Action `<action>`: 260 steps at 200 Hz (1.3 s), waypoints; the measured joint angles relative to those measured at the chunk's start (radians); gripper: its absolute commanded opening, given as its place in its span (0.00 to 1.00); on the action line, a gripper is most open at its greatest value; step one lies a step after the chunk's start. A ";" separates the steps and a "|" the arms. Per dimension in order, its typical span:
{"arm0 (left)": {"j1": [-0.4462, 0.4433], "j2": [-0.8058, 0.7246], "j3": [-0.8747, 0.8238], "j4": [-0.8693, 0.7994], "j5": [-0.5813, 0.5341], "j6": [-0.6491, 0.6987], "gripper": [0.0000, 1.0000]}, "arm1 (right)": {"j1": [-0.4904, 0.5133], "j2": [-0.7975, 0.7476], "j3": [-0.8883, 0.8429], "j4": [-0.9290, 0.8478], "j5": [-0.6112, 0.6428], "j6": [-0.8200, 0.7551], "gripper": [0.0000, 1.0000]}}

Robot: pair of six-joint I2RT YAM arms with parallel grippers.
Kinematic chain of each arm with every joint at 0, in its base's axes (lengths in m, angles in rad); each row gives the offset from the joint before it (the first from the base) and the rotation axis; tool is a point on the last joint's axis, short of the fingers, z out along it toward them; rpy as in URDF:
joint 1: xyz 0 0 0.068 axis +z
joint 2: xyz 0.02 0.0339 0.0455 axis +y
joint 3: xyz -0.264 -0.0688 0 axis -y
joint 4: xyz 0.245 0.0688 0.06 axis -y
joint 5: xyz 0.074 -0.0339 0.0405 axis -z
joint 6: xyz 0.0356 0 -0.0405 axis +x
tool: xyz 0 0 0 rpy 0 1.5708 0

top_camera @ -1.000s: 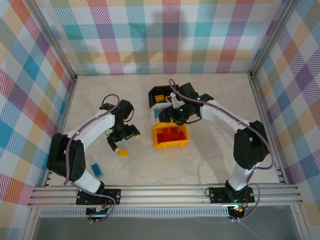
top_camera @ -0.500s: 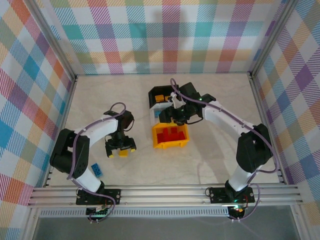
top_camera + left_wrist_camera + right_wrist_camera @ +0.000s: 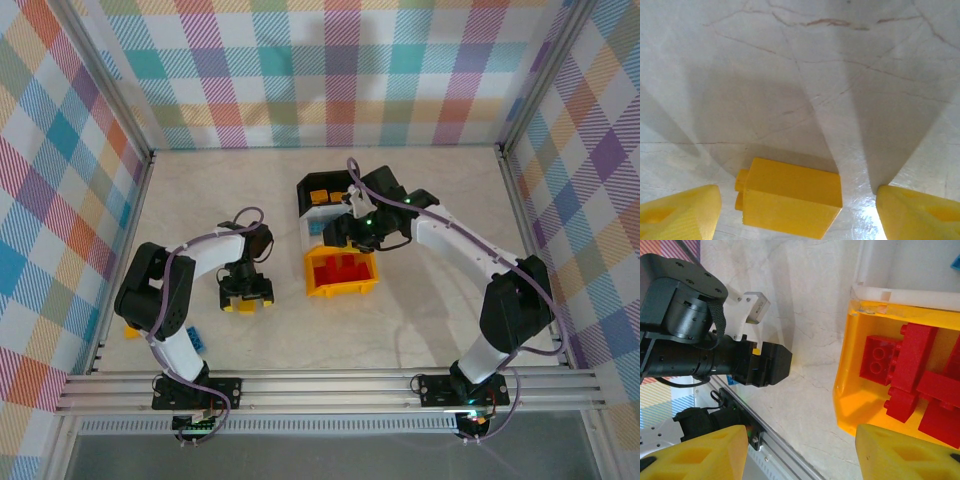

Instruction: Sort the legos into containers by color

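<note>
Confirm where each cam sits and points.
Top: above and behind, looking down at the table; left arm and right arm show.
Left wrist: on left arm, facing down at a yellow brick between its fingers.
Right wrist: on right arm, facing down over the yellow bin; its fingers show.
Shared: top and right wrist both show yellow bin and left arm.
</note>
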 measured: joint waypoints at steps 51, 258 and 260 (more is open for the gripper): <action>-0.006 0.001 0.000 0.024 0.020 0.027 0.57 | 0.012 -0.005 -0.014 0.000 0.046 0.053 0.59; 0.012 -0.124 -0.013 -0.006 -0.013 0.056 0.64 | 0.101 -0.004 0.100 -0.058 0.223 0.084 0.60; 0.012 -0.124 -0.015 -0.006 -0.013 0.056 0.63 | 0.101 -0.004 0.100 -0.060 0.223 0.084 0.60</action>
